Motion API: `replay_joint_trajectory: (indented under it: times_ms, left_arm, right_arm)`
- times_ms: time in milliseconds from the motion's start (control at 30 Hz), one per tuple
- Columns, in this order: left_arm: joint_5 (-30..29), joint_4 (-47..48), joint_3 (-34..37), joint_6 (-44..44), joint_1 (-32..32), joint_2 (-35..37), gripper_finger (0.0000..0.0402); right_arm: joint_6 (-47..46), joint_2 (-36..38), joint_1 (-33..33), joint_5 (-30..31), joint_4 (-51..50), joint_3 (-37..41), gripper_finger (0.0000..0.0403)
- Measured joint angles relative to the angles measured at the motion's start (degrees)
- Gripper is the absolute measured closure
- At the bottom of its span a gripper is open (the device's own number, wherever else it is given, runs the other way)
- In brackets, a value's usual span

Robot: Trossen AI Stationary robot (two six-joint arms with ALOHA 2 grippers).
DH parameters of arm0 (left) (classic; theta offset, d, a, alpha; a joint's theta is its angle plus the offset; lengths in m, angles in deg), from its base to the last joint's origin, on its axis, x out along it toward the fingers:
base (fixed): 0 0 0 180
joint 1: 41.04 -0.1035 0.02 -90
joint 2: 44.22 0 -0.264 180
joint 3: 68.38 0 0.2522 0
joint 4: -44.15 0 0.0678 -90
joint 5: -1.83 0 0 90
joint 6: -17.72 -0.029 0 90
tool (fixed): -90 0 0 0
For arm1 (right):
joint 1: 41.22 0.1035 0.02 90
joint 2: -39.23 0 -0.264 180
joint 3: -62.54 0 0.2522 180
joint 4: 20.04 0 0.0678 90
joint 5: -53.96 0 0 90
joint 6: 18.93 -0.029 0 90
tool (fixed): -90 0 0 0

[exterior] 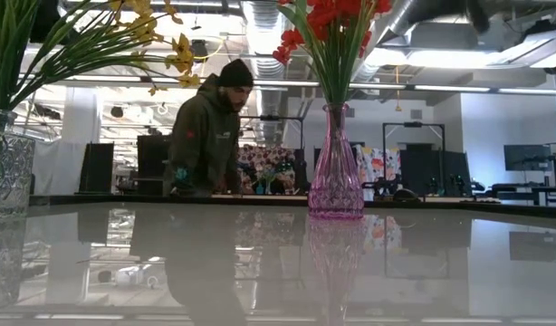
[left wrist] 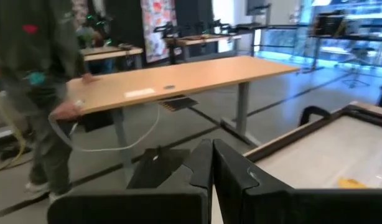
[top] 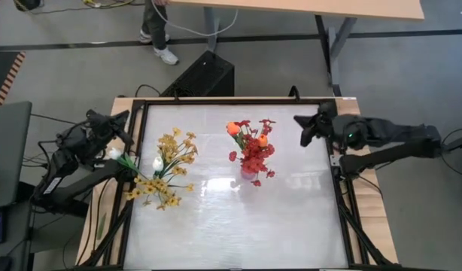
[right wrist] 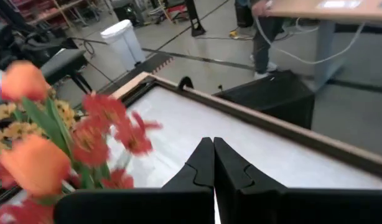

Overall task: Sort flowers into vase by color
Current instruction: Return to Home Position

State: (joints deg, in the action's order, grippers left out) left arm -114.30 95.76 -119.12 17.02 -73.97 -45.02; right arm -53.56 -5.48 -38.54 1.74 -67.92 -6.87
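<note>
A pink glass vase (exterior: 335,167) stands near the table's middle and holds red blossom sprays (top: 255,156) and orange tulip buds (top: 234,129). At the left edge a clear vase (exterior: 4,163) holds yellow sprays (top: 171,154) and white tulip buds (top: 157,162). My left gripper (top: 120,120) is shut with nothing in it, raised over the table's far left corner (left wrist: 211,146). My right gripper (top: 300,125) is shut with nothing in it, raised to the right of the red bunch (right wrist: 213,142).
A black frame (top: 238,101) runs around the white tabletop. Bare tabletop lies between the vases and across the near half. Beyond the far edge a person (exterior: 207,136) stands by a wooden desk (left wrist: 178,78), and a black box (top: 201,75) sits on the floor.
</note>
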Motion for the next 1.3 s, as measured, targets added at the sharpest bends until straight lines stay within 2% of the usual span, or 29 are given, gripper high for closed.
replay_joint_trajectory:
  times_ms: [100, 233, 467, 533, 600, 733, 833, 967, 1067, 1200, 1300]
  left_arm:
    - [-2.13, -0.21, 0.55, 0.91, 0.0, -0.25, 0.0402]
    - [-1.06, -1.06, 1.86, 1.15, 0.04, -0.59, 0.0402]
    - [-3.63, -1.31, 1.86, 2.25, 0.02, -0.7, 0.0402]
    - [-3.07, -1.29, 1.89, 6.04, 0.02, -0.7, 0.0402]
    - [-0.26, -1.91, 2.95, 12.35, 0.02, -0.53, 0.0402]
    - [4.69, -5.15, 7.88, 14.2, 0.02, -0.23, 0.0402]
    - [4.07, -8.55, 13.21, 15.54, -0.11, 0.42, 0.0402]
    - [4.0, -14.91, 18.98, 22.71, -0.61, 0.59, 0.0402]
    - [7.39, -17.61, 22.84, 23.85, -1.09, 0.52, 0.0402]
    - [14.4, -26.83, 24.92, 30.97, -1.44, 0.57, 0.0402]
    - [15.71, -31.07, 24.65, 38.75, -1.42, 0.55, 0.0402]
  right_arm:
    - [-0.01, 3.68, -1.01, -1.22, 6.54, 8.82, 0.0382]
    - [0.03, 6.48, -1.3, -2.1, 13.2, 17.17, 0.0382]
    - [0.08, 7.02, -0.8, -2.59, 24.2, 26.91, 0.0382]
    - [0.01, 7.02, -0.8, -3.44, 27.32, 28.69, 0.0382]
    - [-0.04, 6.92, -0.8, -4.05, 28.91, 29.82, 0.0382]
    - [0.09, 6.9, -0.8, -4.85, 30.5, 30.43, 0.0382]
    - [0.11, 6.87, -0.8, -5.56, 30.42, 30.56, 0.0382]
    - [-0.28, 6.87, -0.6, -8.82, 30.48, 30.56, 0.0382]
    - [-0.53, 6.85, 0.79, -9.5, 30.4, 30.56, 0.0382]
    - [-0.98, 6.87, 3.26, -9.51, 30.29, 30.56, 0.0382]
    - [-0.98, 6.87, 4.89, -9.49, 30.3, 30.56, 0.0382]
